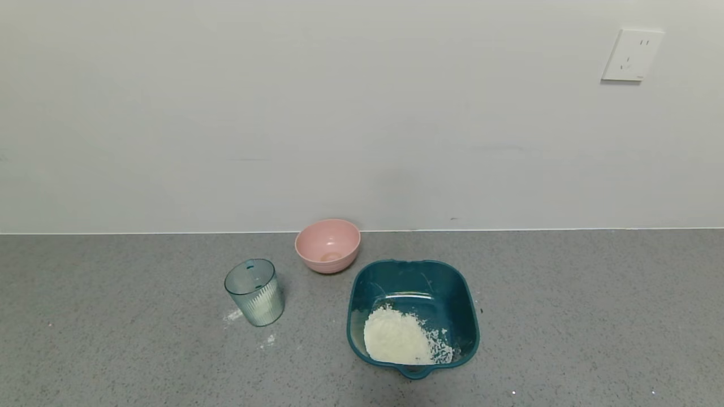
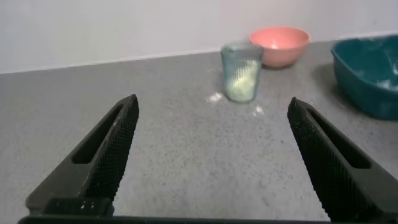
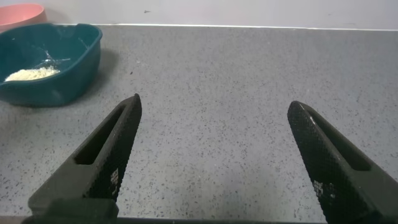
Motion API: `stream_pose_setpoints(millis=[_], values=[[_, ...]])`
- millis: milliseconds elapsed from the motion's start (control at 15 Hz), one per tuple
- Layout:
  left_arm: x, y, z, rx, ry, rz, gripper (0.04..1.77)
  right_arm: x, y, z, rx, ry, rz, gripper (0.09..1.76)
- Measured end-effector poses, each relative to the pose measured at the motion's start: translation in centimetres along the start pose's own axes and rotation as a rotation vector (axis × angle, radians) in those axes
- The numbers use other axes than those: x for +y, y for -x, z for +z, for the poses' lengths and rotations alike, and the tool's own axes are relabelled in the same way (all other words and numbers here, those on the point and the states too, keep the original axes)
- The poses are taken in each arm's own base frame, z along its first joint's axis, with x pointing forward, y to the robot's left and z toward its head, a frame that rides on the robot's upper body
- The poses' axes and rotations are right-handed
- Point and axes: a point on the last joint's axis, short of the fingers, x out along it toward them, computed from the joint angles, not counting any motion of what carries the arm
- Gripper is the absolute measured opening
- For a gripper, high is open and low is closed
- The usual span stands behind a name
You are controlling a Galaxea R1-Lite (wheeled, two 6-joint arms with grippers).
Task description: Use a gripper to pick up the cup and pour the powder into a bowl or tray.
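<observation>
The ribbed pale blue-green cup point(image 1: 255, 292) stands upright on the grey counter, left of the dark teal basin point(image 1: 452, 282). A little white powder clings low inside the cup. A heap of white powder point(image 1: 396, 339) lies in the basin's near part. Neither gripper shows in the head view. My left gripper point(image 2: 212, 109) is open and empty, well above the counter, with the cup point(image 2: 241, 72) well ahead of it. My right gripper point(image 3: 214, 109) is open and empty over bare counter, with the basin point(image 3: 74, 68) off to one side.
A smaller round pink bowl point(image 1: 328, 245) stands behind the cup and basin, near the wall. Small spills of powder point(image 1: 233, 315) lie on the counter point(image 1: 565, 316) by the cup's base. A white wall socket point(image 1: 632, 55) is at the upper right.
</observation>
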Motion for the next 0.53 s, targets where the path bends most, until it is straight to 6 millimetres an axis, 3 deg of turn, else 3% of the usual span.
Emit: stream_pose_setpoints(millis=[533], values=[[-0.07,-0.01,-0.52,0.045,0.106,-0.009,1.72,0.0,0.0,0.0,0.0,0.0,0.0,1.71]])
